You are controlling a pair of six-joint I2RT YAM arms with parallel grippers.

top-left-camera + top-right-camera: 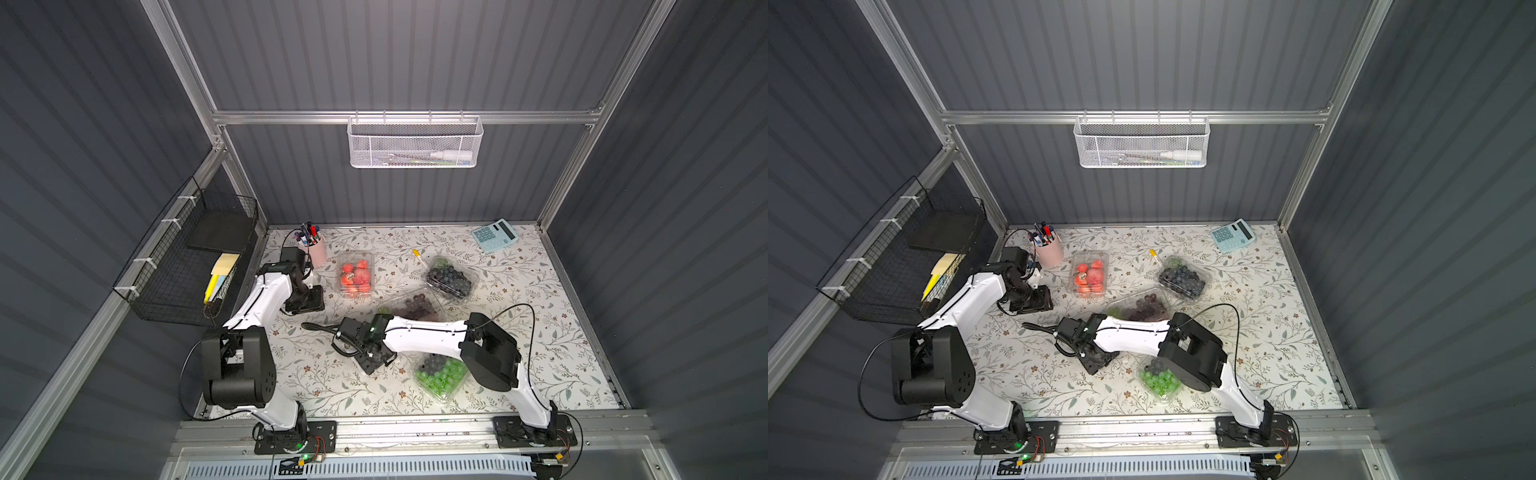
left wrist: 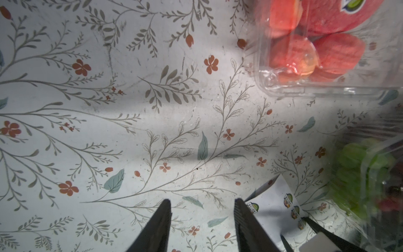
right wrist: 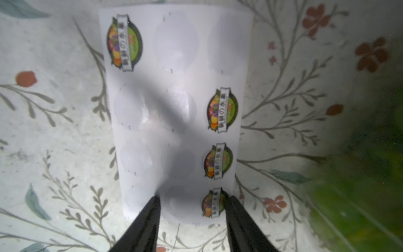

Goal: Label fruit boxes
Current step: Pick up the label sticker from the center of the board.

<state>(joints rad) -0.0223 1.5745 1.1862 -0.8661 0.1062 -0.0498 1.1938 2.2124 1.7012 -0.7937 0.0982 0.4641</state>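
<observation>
Four clear, round-cornered plastic fruit boxes (image 1: 354,274) lie mid-table on the floral mat (image 1: 540,332). The right gripper (image 3: 193,205), part-open and empty, hovers over a glossy white sticker sheet (image 3: 174,109). The left gripper (image 2: 202,209), likewise part-open and empty, hangs above bare mat.

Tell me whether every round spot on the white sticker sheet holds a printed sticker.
No: the sticker sheet shows four printed stickers, and its other round spots are blank.

Strawberry box (image 1: 354,274) right of pen cup (image 1: 318,251), rear left of table (image 1: 540,332); blueberry box (image 1: 451,279) further right. Grape box (image 1: 415,305) in front, between them; grape-and-berry box (image 1: 440,378) near front edge.
</observation>
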